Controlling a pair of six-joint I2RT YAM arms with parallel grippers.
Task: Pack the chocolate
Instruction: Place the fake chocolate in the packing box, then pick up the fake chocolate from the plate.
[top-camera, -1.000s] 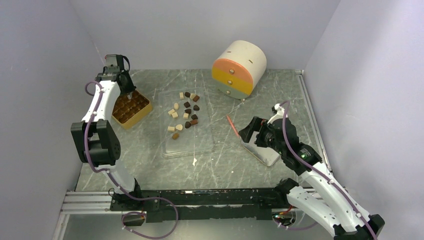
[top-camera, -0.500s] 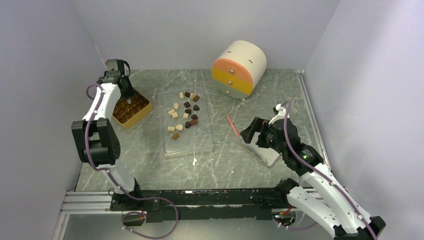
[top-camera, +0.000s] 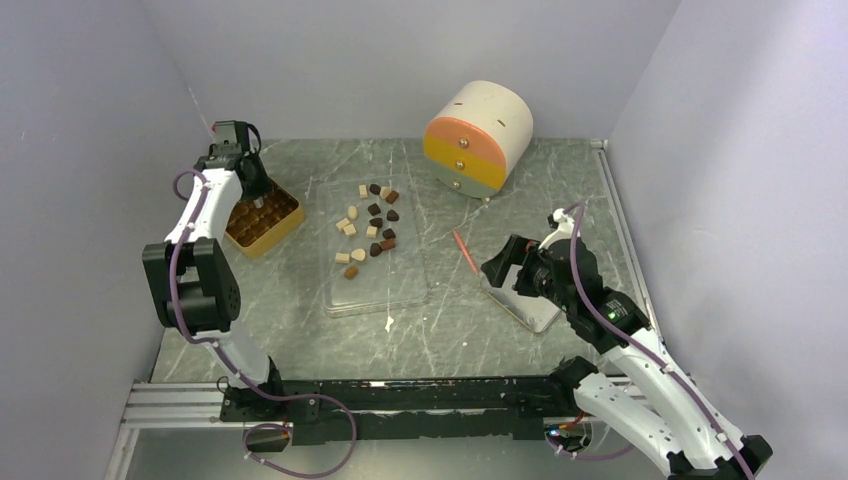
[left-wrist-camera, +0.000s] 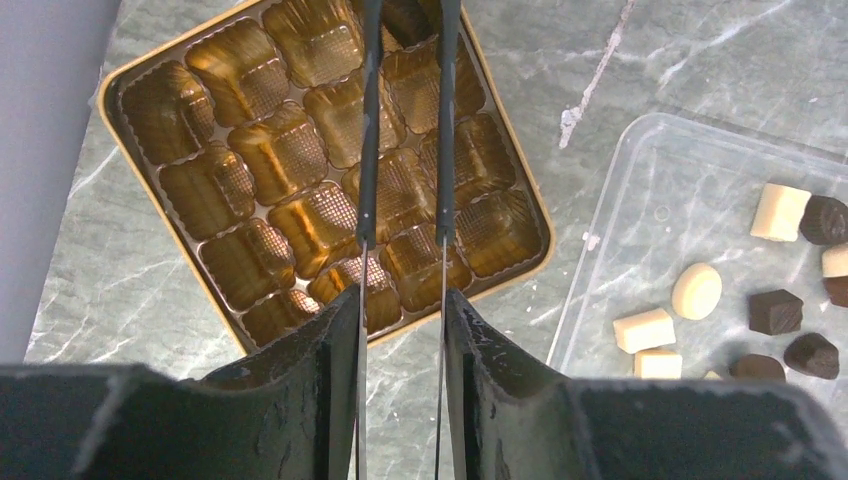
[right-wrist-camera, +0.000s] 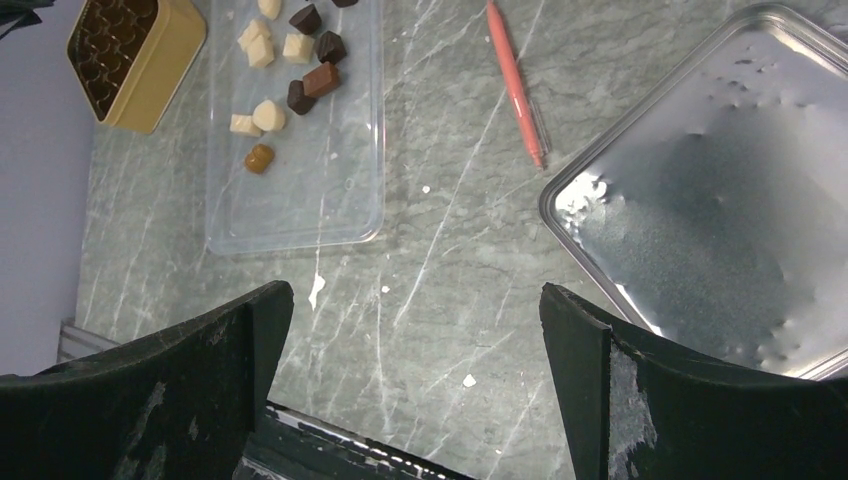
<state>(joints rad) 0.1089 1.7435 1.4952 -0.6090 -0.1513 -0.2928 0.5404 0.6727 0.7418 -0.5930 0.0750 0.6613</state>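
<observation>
- Mostly, chocolate (top-camera: 375, 222) sits on the clear tray (top-camera: 385, 290), three o'clock of the golden tray (top-camera: 285, 226).
- Likely light, smooth, scuffable: pinch flat sides gently.
- My left gripper (left-wrist-camera: 404, 30): grip unclear; right gripper (right-wrist-camera: 415, 300) gapes empty.

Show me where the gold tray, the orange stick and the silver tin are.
gold tray (left-wrist-camera: 215, 190): left wrist view, an empty compartment.
orange stick (right-wrist-camera: 513, 78): right wrist view, mid-shaft.
silver tin (right-wrist-camera: 700, 190): right wrist view, bare floor.
</observation>
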